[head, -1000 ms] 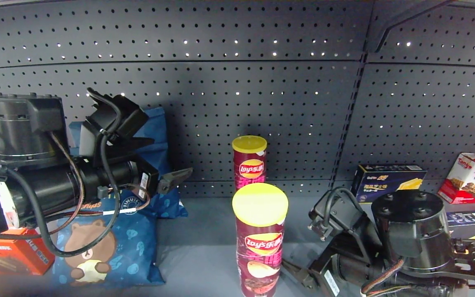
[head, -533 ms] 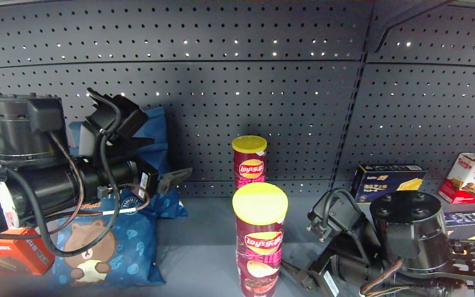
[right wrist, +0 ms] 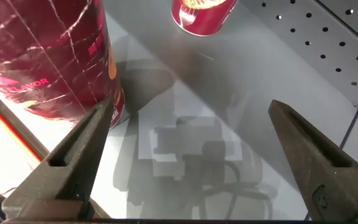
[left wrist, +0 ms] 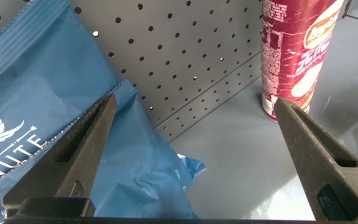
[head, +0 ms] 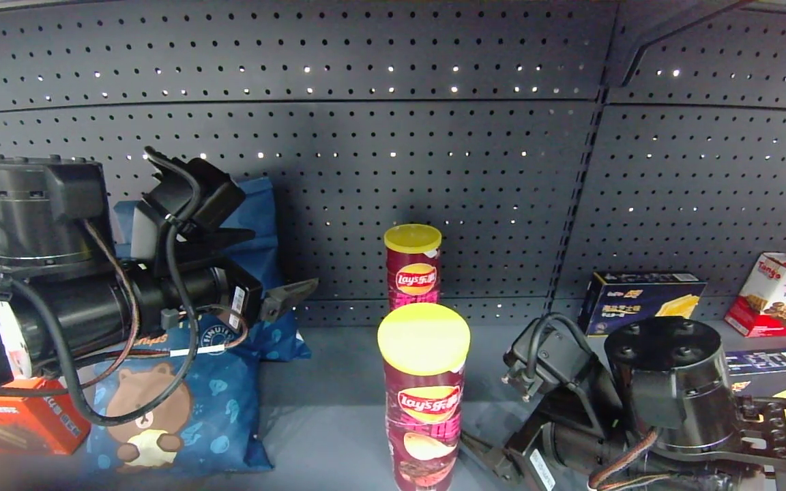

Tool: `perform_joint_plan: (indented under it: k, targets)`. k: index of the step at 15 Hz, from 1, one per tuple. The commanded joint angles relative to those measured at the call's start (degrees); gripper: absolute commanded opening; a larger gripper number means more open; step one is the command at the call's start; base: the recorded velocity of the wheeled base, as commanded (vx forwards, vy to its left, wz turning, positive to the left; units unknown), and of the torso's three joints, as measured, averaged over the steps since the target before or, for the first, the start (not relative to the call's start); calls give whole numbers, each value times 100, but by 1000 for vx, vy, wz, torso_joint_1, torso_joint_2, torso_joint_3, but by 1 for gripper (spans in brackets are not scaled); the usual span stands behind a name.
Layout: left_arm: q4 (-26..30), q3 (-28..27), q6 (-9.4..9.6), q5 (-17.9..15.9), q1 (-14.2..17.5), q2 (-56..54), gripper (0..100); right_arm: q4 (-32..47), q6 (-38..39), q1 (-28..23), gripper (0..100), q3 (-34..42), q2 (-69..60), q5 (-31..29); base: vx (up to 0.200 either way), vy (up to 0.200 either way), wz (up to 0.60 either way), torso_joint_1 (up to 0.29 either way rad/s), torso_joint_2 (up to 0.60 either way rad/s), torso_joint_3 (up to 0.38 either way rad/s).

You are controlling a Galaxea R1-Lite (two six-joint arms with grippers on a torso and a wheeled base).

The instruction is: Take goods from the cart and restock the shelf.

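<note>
Front chip can upright near shelf edge; rear chip can upright behind it, by pegboard. Right hand spread wide, low on shelf, one finger just beside front chip can. Left hand spread wide, near blue snack bag.

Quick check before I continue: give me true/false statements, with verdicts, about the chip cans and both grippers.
1. The front chip can and rear chip can both stand upright on the shelf. True.
2. The right gripper has its jaws shut on the front chip can. False: the jaws are open, not clamping it.
3. The left gripper has open jaws beside the blue bag. True.
4. Both cans have red lids. False: the lids are yellow.
</note>
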Motion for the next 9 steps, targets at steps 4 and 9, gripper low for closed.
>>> perform_joint_plan:
  k: [4,9]
  targets:
    - [-4,-2,-1,-1,-1,2,100,0,-1,2,100,52,-35,-7,0,0,0,0,0,0]
    - [-12,113,-1,-1,7,-34,100,0,8,-7,100,123,-123,-16,0,0,0,0,0,0]
